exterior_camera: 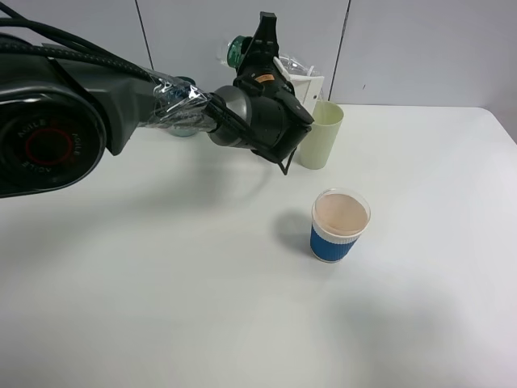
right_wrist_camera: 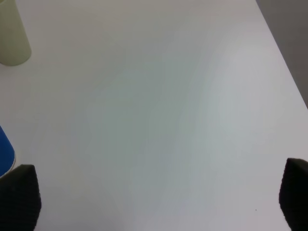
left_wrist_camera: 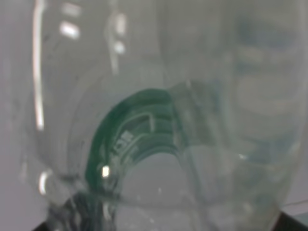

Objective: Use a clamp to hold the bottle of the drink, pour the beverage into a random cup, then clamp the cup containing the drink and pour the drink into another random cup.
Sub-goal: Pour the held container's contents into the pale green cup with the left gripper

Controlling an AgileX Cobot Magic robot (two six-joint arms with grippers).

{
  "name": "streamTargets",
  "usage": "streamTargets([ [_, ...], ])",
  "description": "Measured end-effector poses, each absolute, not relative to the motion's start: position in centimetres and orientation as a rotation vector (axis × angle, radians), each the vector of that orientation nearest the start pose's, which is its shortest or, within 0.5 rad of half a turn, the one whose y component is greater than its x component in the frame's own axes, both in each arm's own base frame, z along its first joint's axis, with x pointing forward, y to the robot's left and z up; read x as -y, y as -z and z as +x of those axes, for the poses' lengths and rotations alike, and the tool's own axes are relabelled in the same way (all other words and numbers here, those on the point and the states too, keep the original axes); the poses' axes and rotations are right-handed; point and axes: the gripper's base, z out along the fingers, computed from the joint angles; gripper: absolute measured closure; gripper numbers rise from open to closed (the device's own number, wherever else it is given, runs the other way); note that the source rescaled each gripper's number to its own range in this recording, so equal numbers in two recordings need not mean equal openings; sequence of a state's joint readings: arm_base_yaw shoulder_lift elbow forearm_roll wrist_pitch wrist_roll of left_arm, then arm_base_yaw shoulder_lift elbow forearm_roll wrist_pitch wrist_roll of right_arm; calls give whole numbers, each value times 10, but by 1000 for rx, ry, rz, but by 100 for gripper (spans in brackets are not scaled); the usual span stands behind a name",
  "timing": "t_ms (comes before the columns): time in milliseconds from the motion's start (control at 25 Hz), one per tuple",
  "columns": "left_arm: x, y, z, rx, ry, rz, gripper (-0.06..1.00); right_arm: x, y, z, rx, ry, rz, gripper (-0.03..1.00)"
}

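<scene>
The left fingers [exterior_camera: 263, 39] are clamped shut on the clear bottle [exterior_camera: 234, 50], which fills the left wrist view with its green label. The bottle hangs tilted in the air at the far middle of the scene, just above and left of the pale yellow-green cup [exterior_camera: 321, 133]. The right fingers [right_wrist_camera: 19, 195] stand wide apart, holding nothing, over the white surface [exterior_camera: 202, 283]. The blue-sleeved paper cup [exterior_camera: 339, 226] stands nearer, apart from both.

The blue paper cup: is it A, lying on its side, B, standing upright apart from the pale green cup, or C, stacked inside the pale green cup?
B: the blue paper cup stands upright on the table, bare tabletop between it and the pale green cup.
</scene>
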State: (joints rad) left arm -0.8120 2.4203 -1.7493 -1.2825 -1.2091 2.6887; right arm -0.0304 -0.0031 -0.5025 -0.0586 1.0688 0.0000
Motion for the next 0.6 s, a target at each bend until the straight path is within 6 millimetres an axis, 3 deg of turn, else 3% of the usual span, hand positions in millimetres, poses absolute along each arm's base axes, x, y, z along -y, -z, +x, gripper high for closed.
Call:
streamTargets([
  [600,306,-165,404,-1279,-1626,1233,94,4,-277,-6,-2046,89,34,-3],
])
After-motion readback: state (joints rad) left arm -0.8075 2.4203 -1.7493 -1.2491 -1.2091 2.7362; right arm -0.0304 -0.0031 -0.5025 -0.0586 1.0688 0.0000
